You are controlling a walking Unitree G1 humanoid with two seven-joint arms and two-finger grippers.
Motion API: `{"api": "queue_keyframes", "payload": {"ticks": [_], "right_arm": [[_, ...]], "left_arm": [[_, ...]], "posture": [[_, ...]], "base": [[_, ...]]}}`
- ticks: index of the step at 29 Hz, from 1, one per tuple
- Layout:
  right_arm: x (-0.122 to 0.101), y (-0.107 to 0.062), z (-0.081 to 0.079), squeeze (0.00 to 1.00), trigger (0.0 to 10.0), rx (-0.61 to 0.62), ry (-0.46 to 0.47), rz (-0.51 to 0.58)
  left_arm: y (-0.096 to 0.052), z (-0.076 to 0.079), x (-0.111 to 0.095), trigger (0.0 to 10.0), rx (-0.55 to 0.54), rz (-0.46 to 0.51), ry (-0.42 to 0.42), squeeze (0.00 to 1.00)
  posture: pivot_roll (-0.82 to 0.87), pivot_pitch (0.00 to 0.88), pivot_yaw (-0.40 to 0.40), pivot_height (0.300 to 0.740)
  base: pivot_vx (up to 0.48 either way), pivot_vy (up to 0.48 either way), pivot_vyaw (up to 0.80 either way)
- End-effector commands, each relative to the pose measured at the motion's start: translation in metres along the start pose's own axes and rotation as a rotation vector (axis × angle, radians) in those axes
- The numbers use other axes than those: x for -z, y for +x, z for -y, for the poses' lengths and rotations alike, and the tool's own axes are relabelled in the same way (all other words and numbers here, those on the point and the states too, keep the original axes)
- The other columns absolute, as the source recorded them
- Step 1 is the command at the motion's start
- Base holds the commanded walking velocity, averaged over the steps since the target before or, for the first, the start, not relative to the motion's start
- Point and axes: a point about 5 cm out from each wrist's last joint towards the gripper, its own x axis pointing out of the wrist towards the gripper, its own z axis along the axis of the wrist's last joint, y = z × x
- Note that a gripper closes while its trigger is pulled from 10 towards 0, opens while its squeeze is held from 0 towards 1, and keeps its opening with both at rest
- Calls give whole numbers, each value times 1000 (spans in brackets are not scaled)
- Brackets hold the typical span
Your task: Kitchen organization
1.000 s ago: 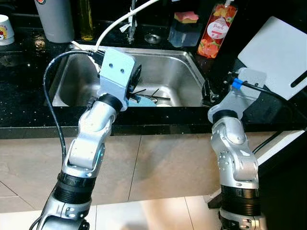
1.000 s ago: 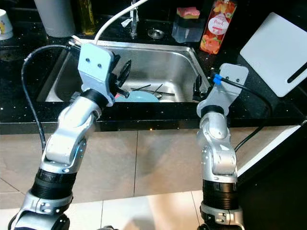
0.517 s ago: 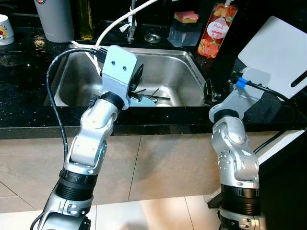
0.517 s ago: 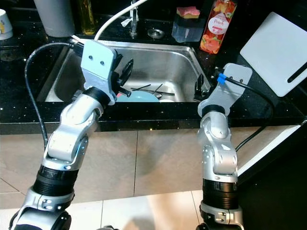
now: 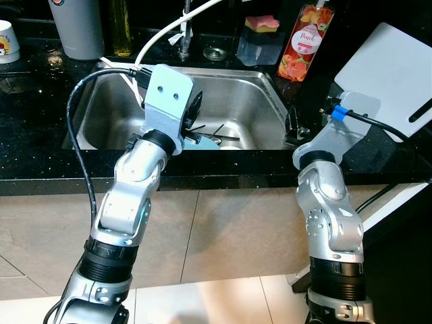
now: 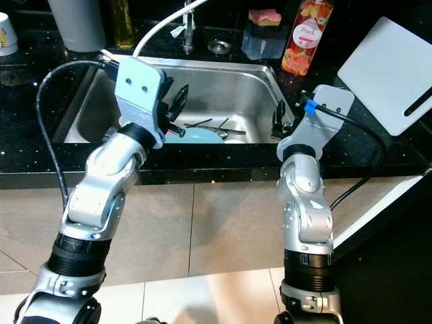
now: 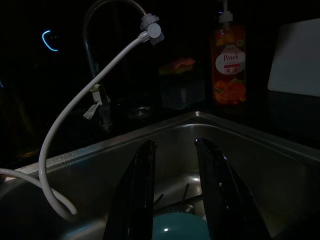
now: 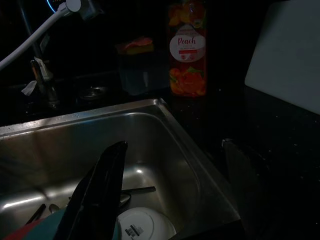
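The steel sink [image 5: 260,101] holds a teal bowl [image 6: 196,137], a small white dish [image 8: 142,225] and dark utensils [image 5: 217,132]. My left gripper [image 5: 195,112] hangs over the sink's front half, above the teal bowl [image 7: 180,226]. It is open, its two fingers [image 7: 137,200] bare with nothing between them. My right gripper [image 6: 277,122] is at the sink's front right corner, open and empty. One of its fingers [image 8: 100,190] is over the basin and the other over the black counter [image 8: 280,150].
A faucet with a white hose [image 5: 165,30] stands behind the sink, with a sponge holder [image 5: 260,37] and a peach soap bottle [image 5: 305,44] beside it. A white cutting board [image 5: 391,74] lies at the right. A grey canister [image 5: 77,27], an oil bottle [image 5: 122,27] and a mug [image 5: 7,42] stand at the back left.
My left gripper has stayed in place over the sink. The right wrist has shifted a little. Both stay open.
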Motion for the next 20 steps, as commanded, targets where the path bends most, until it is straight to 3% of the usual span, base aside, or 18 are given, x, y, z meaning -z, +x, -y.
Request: {"api": "queue_keyframes", "payload": {"ticks": [1,20], "right_arm": [[2,-2,5,0,10000,19,-6,-3],[6,-4,-4,0,10000,-17,2,-8]], "left_arm": [[2,6,-1,10000,19,-4,-19,0],[-1,11,3,10000,32,-17,-25,0]], "posture": [[216,47,-108,740],[220,11,-103,740]], "base": [[0,0,0],[0,0,0]]}}
